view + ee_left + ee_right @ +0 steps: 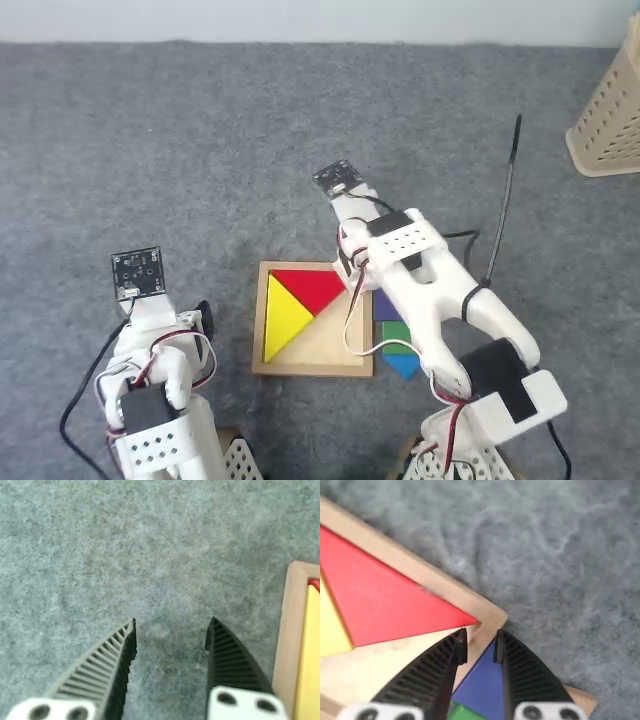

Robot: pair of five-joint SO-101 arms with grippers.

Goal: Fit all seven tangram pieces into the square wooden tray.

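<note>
Right gripper (480, 637) narrowly parted over blue piece (482, 685) tip at tray (420, 572) corner, likely lining up a pinch; left gripper (172, 627) wide apart, parked over worktop (150, 540).

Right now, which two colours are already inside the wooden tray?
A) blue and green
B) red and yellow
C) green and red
B: the red triangle and the yellow triangle lie inside the tray, while the green piece and the blue piece sit outside it.
</note>
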